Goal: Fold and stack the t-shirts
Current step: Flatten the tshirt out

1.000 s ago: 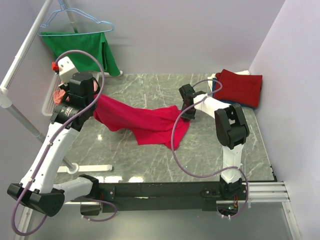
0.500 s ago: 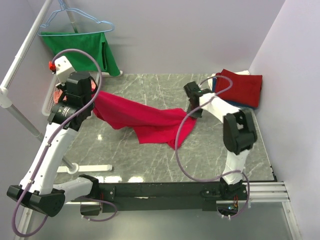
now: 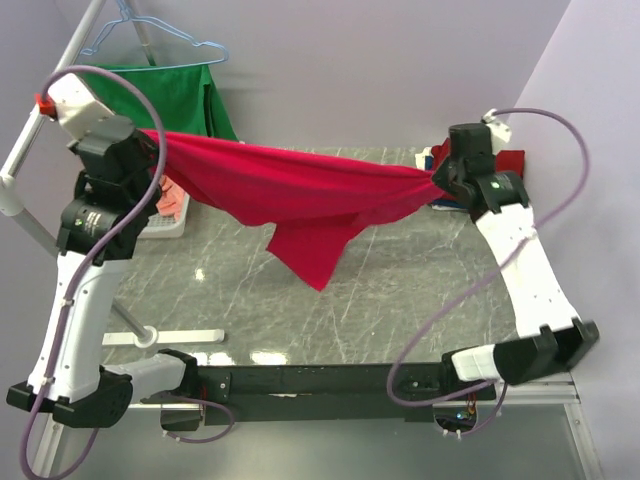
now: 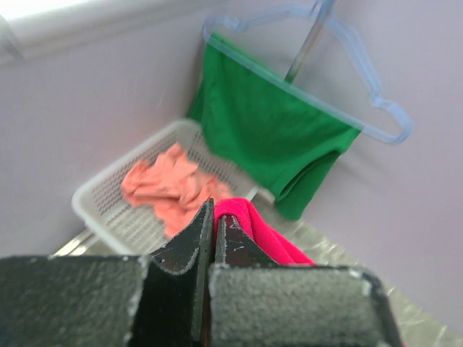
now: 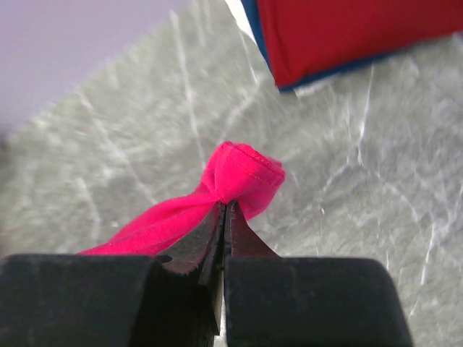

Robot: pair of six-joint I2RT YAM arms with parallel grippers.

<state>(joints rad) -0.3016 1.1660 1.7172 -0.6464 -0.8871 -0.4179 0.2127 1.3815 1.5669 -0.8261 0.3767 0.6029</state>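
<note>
Left gripper [image 4: 214, 220] and right gripper [image 5: 223, 211] both clamp the one pinkish-red t-shirt [image 3: 300, 192] stretched between them.

folded stack [image 3: 512, 163] partly behind right pincer [image 3: 439, 181]

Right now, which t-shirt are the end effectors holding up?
The bright pinkish-red t-shirt, stretched in the air between the left end effector and right end effector. The salmon-orange t-shirt lies crumpled in the white basket; the dark red t-shirt lies folded.

Both arms [image 3: 75, 310] high, jaws clamped.
</note>
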